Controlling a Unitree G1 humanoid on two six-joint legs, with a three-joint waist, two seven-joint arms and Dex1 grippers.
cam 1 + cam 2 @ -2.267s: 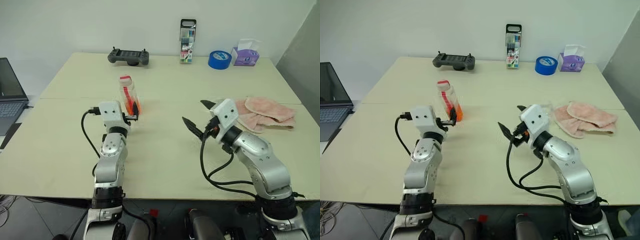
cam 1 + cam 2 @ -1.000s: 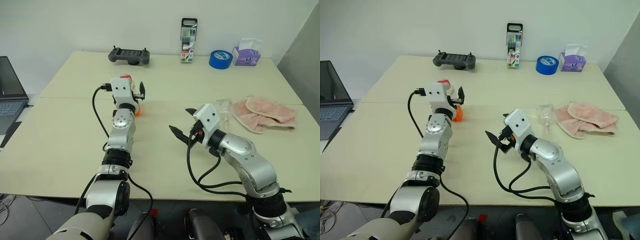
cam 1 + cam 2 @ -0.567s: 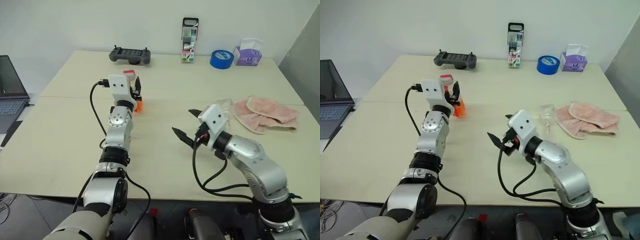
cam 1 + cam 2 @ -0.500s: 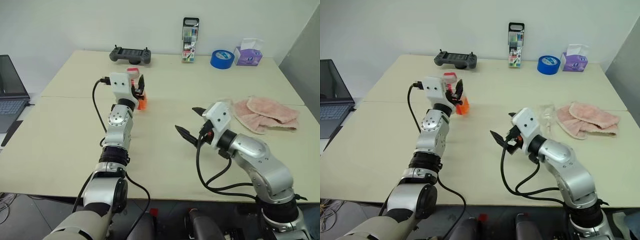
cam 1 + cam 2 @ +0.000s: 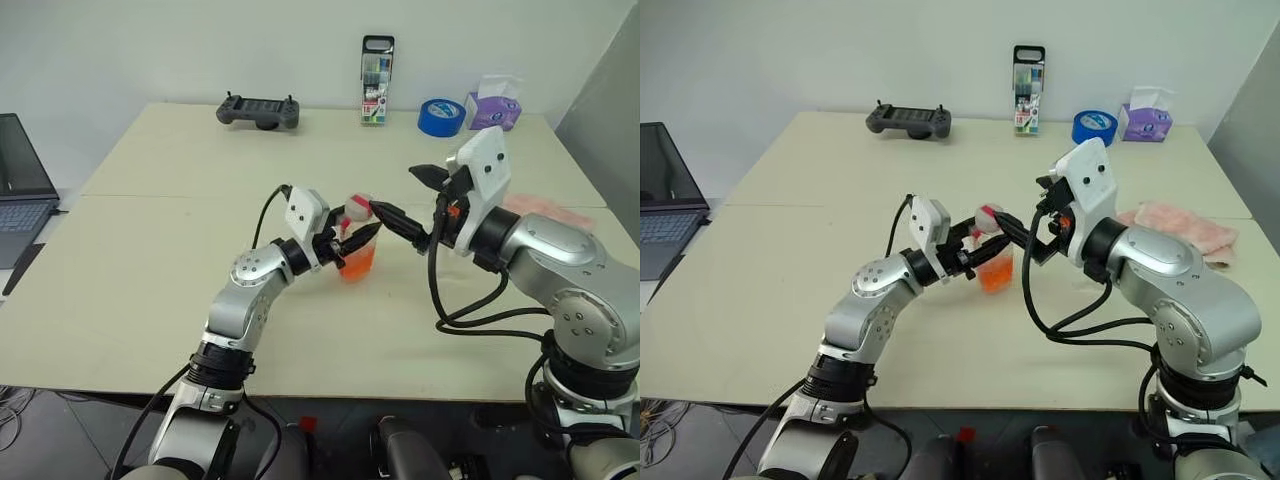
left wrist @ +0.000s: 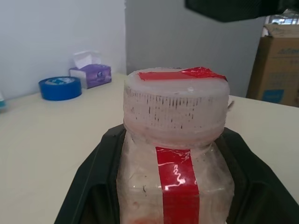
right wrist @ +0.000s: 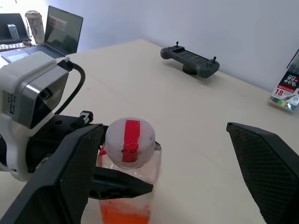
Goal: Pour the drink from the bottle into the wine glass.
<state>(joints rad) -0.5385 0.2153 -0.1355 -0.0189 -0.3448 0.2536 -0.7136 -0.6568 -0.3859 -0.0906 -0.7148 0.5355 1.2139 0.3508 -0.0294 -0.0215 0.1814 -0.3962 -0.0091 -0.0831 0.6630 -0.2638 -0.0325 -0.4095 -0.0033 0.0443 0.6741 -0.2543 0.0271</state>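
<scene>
My left gripper (image 5: 349,241) is shut on the bottle (image 5: 357,250) and holds it nearly upright over the middle of the table. The bottle is clear, with a red strip and a white cap (image 7: 129,141) taped red. The orange-red drink (image 5: 994,275) fills its lower part. My right gripper (image 5: 392,188) is open, raised at cap height just right of the bottle. In the right wrist view its fingers (image 7: 70,172) stand wide to either side of the cap, one close beside it. The wine glass is hidden behind my right arm.
A pink cloth (image 5: 556,212) lies at the table's right edge behind my right arm. Along the far edge stand a game controller (image 5: 258,110), a pen pack (image 5: 377,80), a blue tape roll (image 5: 440,117) and a tissue box (image 5: 492,105). A laptop (image 5: 20,190) sits off to the left.
My left gripper shut on the bottle and carried it right and toward me to the table's middle. My right arm rose, bringing its open gripper to the cap and covering the glass.
</scene>
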